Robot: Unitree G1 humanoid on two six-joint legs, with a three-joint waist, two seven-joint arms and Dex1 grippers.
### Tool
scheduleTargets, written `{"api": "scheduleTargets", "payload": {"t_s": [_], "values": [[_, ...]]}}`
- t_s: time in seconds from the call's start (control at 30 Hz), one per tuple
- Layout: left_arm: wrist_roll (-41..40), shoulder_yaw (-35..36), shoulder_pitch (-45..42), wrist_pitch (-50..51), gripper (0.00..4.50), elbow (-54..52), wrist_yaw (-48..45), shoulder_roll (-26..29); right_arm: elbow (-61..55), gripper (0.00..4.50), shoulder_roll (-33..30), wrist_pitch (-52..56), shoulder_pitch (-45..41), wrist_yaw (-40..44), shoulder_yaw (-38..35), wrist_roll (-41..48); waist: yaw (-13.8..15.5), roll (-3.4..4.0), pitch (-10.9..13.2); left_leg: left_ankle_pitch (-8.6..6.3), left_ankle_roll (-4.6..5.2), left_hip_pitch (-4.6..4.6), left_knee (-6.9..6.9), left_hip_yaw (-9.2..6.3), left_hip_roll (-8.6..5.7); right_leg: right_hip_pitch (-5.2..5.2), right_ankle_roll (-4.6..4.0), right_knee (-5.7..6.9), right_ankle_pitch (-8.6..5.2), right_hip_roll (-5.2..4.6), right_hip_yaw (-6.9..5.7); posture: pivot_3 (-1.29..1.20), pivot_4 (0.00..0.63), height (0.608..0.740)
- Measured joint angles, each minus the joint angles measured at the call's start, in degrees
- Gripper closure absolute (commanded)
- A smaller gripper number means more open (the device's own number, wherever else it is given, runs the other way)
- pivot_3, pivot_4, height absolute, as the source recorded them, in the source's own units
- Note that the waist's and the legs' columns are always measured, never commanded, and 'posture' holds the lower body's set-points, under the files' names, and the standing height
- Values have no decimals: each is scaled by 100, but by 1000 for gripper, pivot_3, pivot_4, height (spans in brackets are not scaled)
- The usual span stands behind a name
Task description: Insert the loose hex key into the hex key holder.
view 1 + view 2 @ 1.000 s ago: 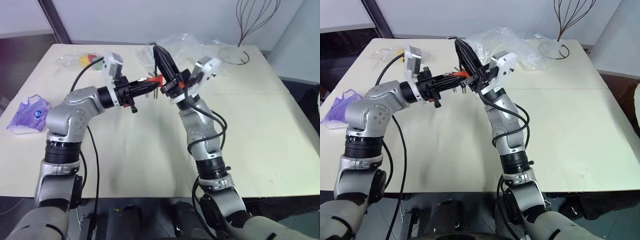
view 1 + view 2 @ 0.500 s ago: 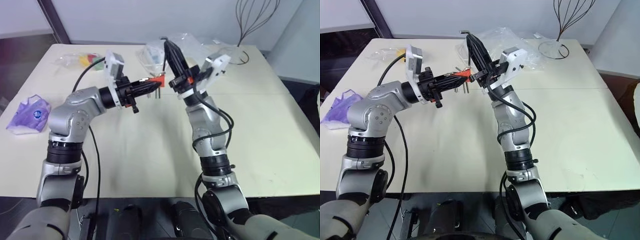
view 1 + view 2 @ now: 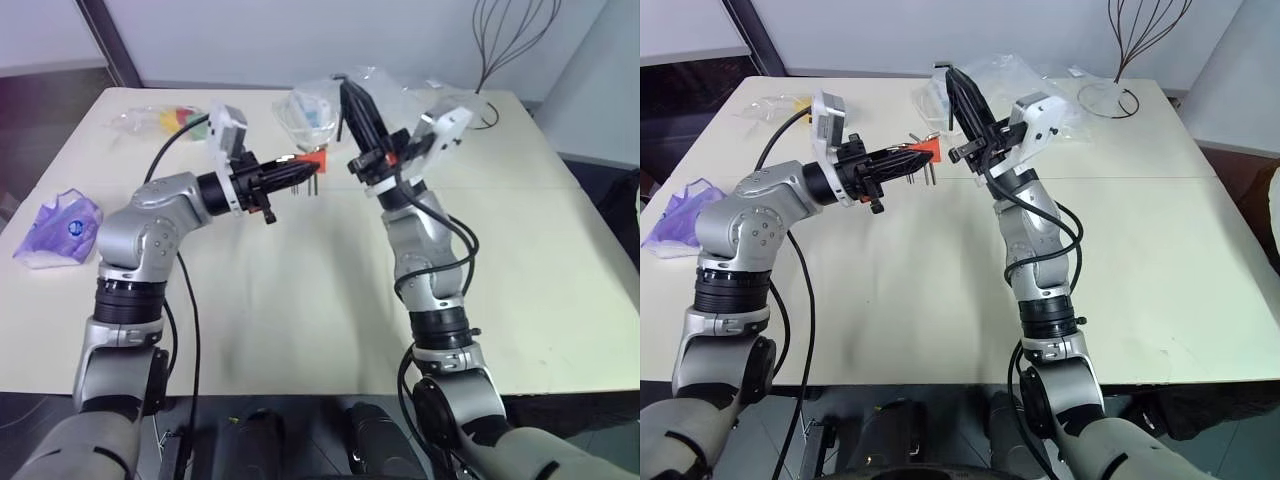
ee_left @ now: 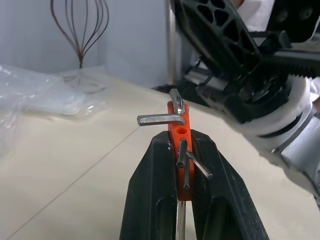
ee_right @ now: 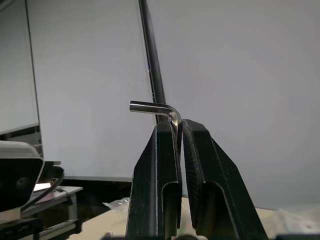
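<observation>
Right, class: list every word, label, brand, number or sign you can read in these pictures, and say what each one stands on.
No text can be read in any view.
Purple packet at the table's left edge: it bears a round blue-and-white mark, too small and blurred to read.
Hex key holder: no lettering shows on its orange face.
Clear bag with coloured items: no legible print.

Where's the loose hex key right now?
The loose hex key is pinched in the right gripper, held up above the table, right of the orange holder in the left gripper.
</observation>
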Motion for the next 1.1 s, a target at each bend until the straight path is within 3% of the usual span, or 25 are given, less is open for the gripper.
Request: {"api": "scheduleTargets", "payload": {"t_s": [1.1], "values": [[31,0,-14,-31,4500,-8,0,-66,-378,4426,116,379,95,-32,306,-10,2,0,0,0,0,0,0,0,0,0,0,-1,0,0,0,0,150,740]]}}
